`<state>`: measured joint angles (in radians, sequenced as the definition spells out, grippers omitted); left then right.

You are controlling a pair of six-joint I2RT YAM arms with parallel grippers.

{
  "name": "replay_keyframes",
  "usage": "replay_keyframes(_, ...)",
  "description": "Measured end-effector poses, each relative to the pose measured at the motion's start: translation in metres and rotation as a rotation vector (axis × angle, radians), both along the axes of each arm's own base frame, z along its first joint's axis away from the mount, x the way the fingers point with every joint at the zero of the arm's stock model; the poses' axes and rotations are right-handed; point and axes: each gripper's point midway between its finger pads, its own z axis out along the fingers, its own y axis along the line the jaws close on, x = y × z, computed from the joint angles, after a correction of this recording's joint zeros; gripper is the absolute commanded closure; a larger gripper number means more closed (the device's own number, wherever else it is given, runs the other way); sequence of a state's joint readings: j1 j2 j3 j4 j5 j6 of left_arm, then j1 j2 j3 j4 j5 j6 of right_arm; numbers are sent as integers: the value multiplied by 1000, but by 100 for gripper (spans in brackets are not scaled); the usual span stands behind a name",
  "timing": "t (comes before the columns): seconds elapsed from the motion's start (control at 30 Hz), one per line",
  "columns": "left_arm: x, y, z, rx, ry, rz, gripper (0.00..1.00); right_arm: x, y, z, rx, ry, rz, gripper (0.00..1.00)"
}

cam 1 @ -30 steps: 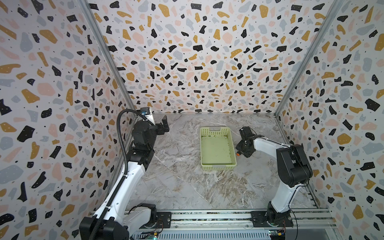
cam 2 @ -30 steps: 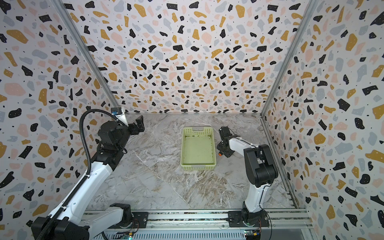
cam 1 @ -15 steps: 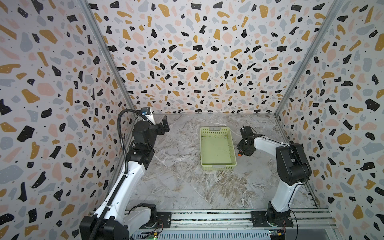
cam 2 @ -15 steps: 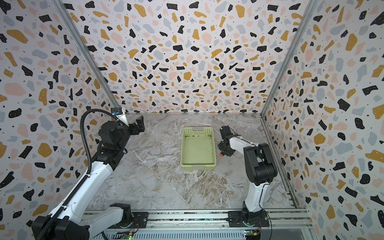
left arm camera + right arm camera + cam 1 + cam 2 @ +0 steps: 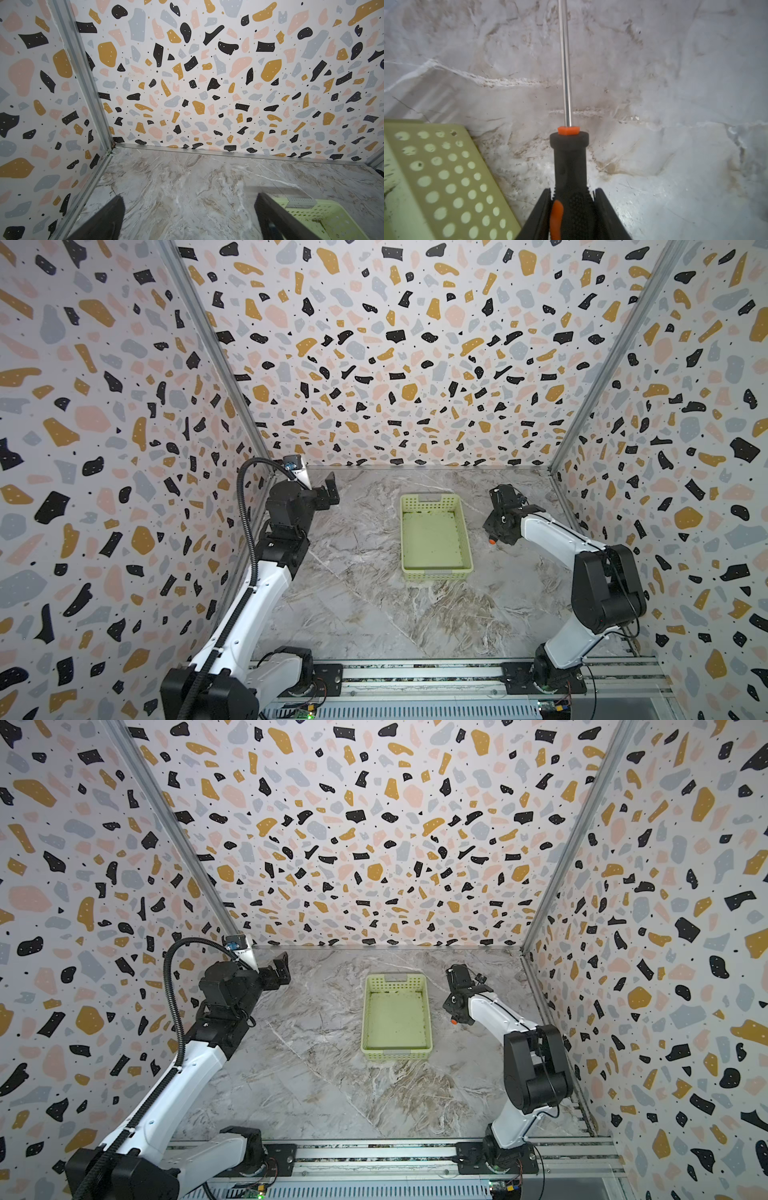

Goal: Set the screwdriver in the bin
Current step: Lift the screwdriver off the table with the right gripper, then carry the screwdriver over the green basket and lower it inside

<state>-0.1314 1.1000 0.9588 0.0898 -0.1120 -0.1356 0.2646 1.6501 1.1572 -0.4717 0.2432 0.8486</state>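
The screwdriver (image 5: 570, 164) has a black-and-orange handle and a thin metal shaft (image 5: 565, 62) that points away over the marble floor. My right gripper (image 5: 573, 190) is shut on the handle, one finger pressed to each side. In both top views only the orange butt end (image 5: 492, 541) (image 5: 454, 1021) peeks out under the right gripper (image 5: 498, 529), just right of the bin. The pale yellow-green bin (image 5: 430, 502) (image 5: 395, 982) stands mid-table with nothing in it; its perforated wall (image 5: 436, 176) lies close beside the handle. My left gripper (image 5: 330, 491) (image 5: 189, 207) hovers open at the back left.
Terrazzo-patterned walls close in the back and both sides. The metal rail (image 5: 415, 674) with both arm bases runs along the front edge. A corner of the bin (image 5: 311, 209) shows by the left gripper's finger.
The right jaws still hold the screwdriver's handle. The right arm has moved away from the bin; the left has hardly moved.
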Motion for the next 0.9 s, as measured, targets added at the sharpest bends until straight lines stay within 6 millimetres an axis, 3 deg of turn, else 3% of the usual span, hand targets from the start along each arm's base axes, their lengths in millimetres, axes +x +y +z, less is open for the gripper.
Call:
replay_keyframes(0.27, 0, 0, 0, -9, 1, 0, 0, -8, -1, 44, -62, -105, 86, 80)
replay_keyframes(0.57, 1, 0, -5, -9, 17, 1, 0, -16, 19, 80, -90, -176, 212, 80)
replay_keyframes(0.67, 2, 0, -7, -11, 26, 1, 0, -18, 36, 90, -90, -190, 274, 80)
replay_keyframes(0.9, 3, 0, -9, -11, 29, 3, 0, -13, 101, 130, -69, -273, 444, 79)
